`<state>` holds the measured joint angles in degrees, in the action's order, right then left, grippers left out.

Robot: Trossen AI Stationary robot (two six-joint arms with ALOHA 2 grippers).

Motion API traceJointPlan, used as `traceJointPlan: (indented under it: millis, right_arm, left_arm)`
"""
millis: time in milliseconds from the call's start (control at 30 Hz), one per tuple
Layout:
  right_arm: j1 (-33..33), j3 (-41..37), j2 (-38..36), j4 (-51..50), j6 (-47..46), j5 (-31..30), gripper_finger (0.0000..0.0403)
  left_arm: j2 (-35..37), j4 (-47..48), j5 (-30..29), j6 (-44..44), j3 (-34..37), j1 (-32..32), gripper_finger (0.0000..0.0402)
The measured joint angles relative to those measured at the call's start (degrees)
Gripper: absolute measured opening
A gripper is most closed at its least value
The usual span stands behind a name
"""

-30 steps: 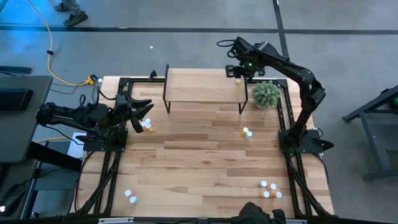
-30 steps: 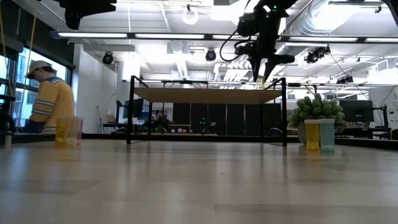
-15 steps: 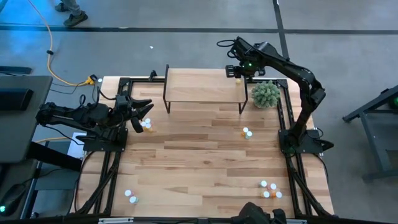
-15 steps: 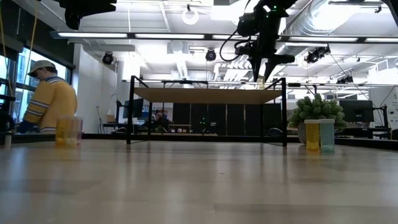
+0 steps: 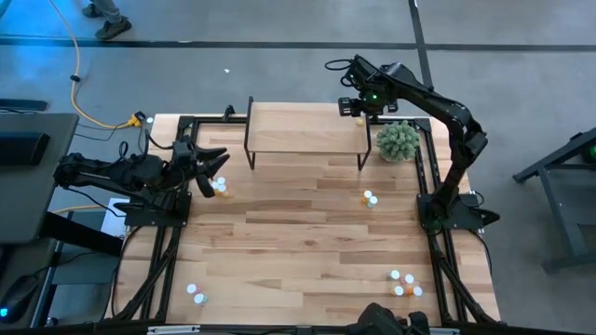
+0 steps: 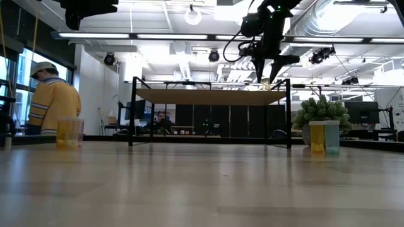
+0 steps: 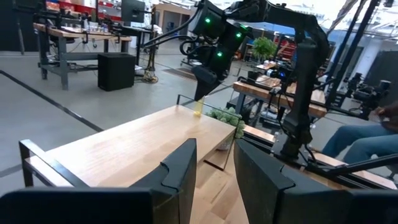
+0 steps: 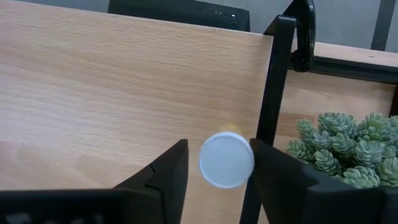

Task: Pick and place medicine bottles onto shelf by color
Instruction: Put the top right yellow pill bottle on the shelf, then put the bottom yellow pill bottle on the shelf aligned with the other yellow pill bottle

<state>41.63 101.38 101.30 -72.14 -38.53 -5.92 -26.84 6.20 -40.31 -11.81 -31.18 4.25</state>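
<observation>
- Medicine bottle with a white cap and a yellowish body stands between the fingers of the right tool, above the right end of the shelf, close to its black corner leg.
- The right tool's fingers are spread slightly wider than the cap, with a thin gap on the left side only; they look let go rather than pressing, though whether the bottle rests on the shelf top I cannot tell.
- The bottle is upright, long axis vertical, cap pointing up toward the wrist camera.
- The right tool points down at the shelf, just beside the round green plant.
- The left tool hangs at the worktop's left edge near three bottles; its fingers stand a little apart with nothing between them.
- More bottles lie scattered on the worktop.
</observation>
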Motion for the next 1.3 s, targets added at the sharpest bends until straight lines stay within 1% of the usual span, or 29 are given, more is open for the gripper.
traceJointPlan:
  millis: [167,767,967,1067,1300]
  right_arm:
    - [0.0,0.0,0.0,0.0,0.1,-0.3,0.0169]
    - [0.5,0.0,-0.8,-0.9,1.5,-2.0,0.0170]
    - [0.5,0.0,-1.8,-0.4,1.5,-1.9,0.0170]
    - [0.5,0.0,-2.5,0.2,1.6,-0.7,0.0170]
    - [0.5,0.0,-6.1,0.4,5.3,-0.1,0.0170]
  left_arm:
    - [0.0,0.0,-0.9,0.0,0.0,0.0,0.0100]
    - [0.0,0.0,-0.9,0.0,0.0,0.0,0.0100]
    - [0.0,0.0,-1.0,0.0,0.0,0.0,0.0100]
    - [0.0,0.0,-1.1,0.0,0.0,0.0,0.0100]
    - [0.0,0.0,-1.1,0.0,0.0,0.0,0.0100]
